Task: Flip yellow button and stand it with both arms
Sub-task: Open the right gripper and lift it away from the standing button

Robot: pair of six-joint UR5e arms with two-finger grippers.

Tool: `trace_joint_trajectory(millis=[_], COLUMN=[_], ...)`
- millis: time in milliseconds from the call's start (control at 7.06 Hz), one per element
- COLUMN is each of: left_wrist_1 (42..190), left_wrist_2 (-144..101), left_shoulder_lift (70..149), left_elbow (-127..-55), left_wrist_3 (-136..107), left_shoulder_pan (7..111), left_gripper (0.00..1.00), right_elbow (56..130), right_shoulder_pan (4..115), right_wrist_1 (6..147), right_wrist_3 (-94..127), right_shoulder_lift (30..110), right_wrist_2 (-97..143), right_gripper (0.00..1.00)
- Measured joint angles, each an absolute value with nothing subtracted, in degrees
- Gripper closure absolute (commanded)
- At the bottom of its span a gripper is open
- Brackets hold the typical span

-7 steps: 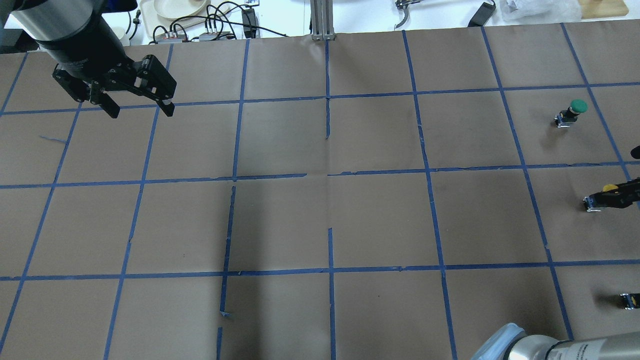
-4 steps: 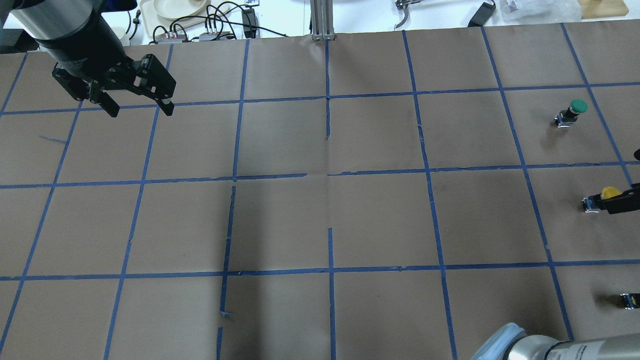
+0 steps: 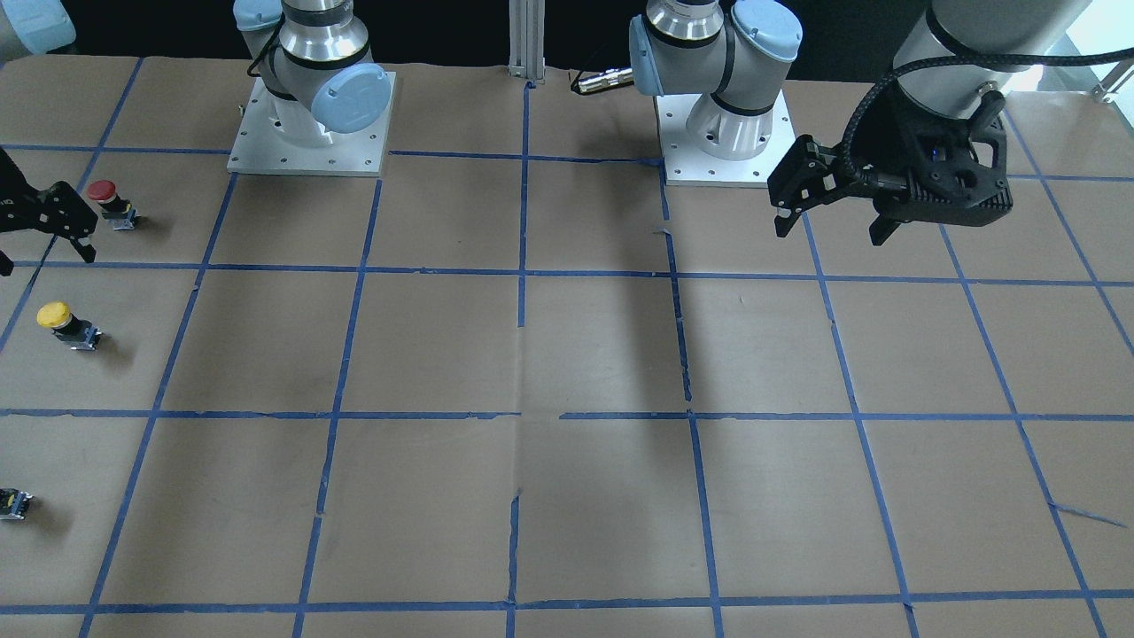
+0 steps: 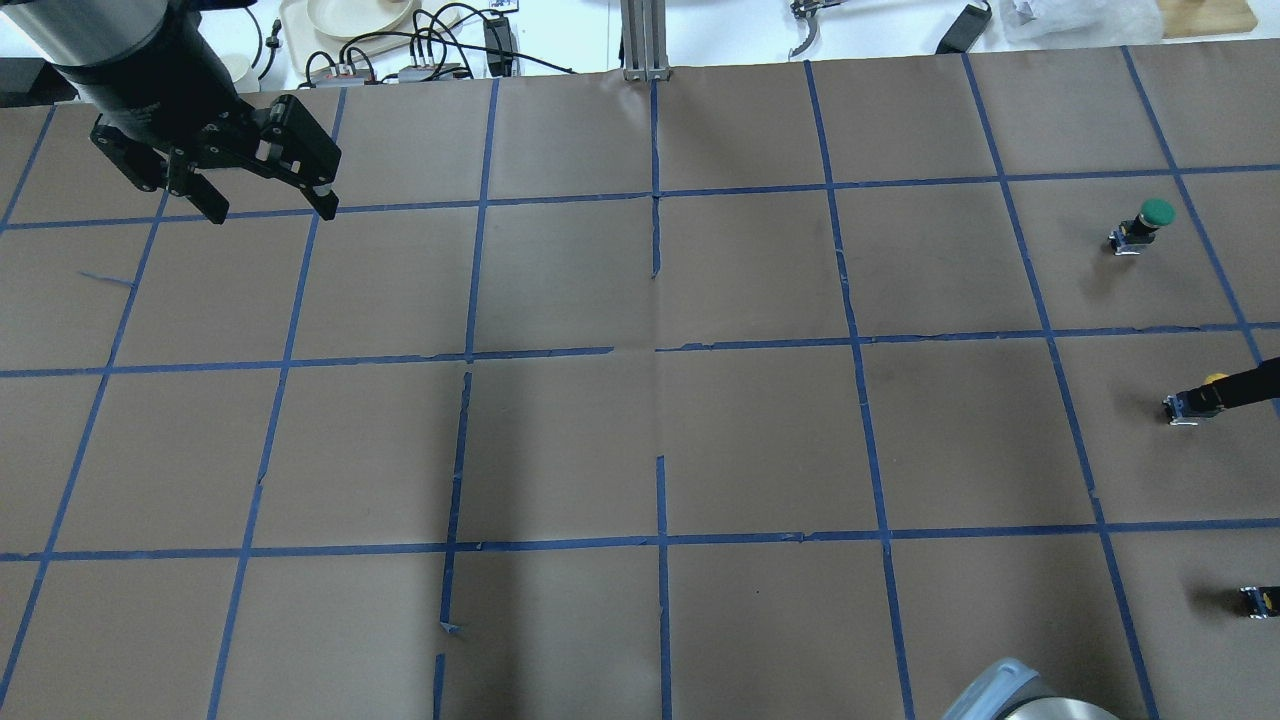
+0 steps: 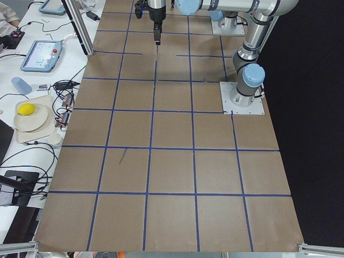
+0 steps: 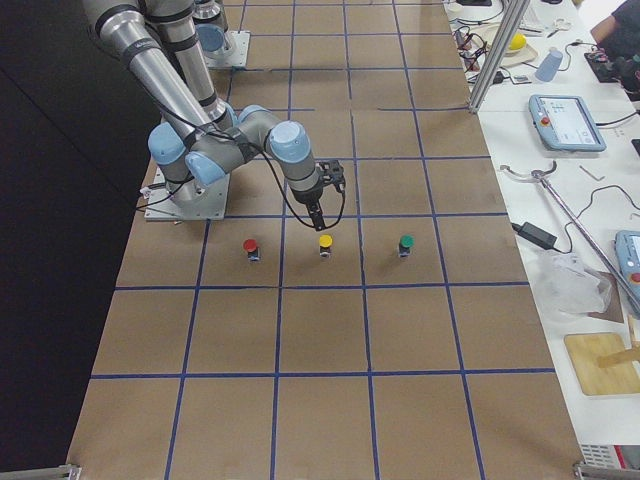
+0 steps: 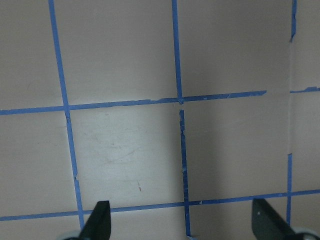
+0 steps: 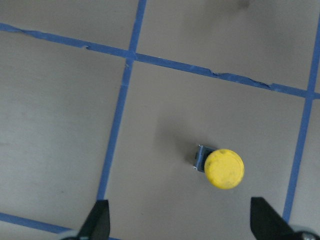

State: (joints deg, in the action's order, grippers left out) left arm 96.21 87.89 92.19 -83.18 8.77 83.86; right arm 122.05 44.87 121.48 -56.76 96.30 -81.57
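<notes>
The yellow button (image 3: pixel 57 320) stands on the brown paper with its cap up, alone in its grid cell. It also shows in the right wrist view (image 8: pixel 223 168), the exterior right view (image 6: pixel 325 243) and, partly behind a finger, the overhead view (image 4: pixel 1188 404). My right gripper (image 3: pixel 44 255) is open and empty, above the button and apart from it. In the right wrist view (image 8: pixel 181 225) the button lies between the spread fingertips, nearer the right one. My left gripper (image 4: pixel 268 208) is open and empty, high over the far left of the table, and also shows in the front view (image 3: pixel 831 232).
A red-capped button (image 3: pixel 103 191) stands one cell nearer the robot and a green-capped one (image 4: pixel 1152 214) one cell farther. The red-capped one is cut by the frame edge in the overhead view. Cables and dishes (image 4: pixel 400 40) lie beyond the far edge.
My right gripper has drawn back from the yellow button toward the right edge of the overhead view; the button stays in place. My left gripper has shifted slightly up and to the far left.
</notes>
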Motion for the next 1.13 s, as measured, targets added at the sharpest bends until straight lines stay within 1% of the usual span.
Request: trace_joint_trajectory(millis=[283,566,850,1133], left_wrist_1=[96.43,96.49,96.24,96.02], left_wrist_2=[87.87,87.95,87.96,88.01], left_shoulder_lift=[92.24,91.71,91.17,91.11], left_elbow=[-83.47,-83.73,-84.16,-84.27], left_wrist_3=[8.55,8.54,8.72,8.91], left_shoulder_pan=[84.49,84.67,84.66,84.61], left_gripper=[0.00,0.00,0.00,0.00], right_elbow=[112.55,105.16,100.71,99.22], right_shoulder_pan=[55.81,68.28,81.16,89.79], right_wrist_1=[106.79,94.60,86.69,84.06], right_wrist_3=[-40.61,-23.13,-9.59,-1.88], right_shoulder_lift=[98.46,99.38,100.59,101.00], right_wrist_2=[-85.41,-86.58,-87.81,-89.14], right_gripper=[0.00,0.00,0.00,0.00])
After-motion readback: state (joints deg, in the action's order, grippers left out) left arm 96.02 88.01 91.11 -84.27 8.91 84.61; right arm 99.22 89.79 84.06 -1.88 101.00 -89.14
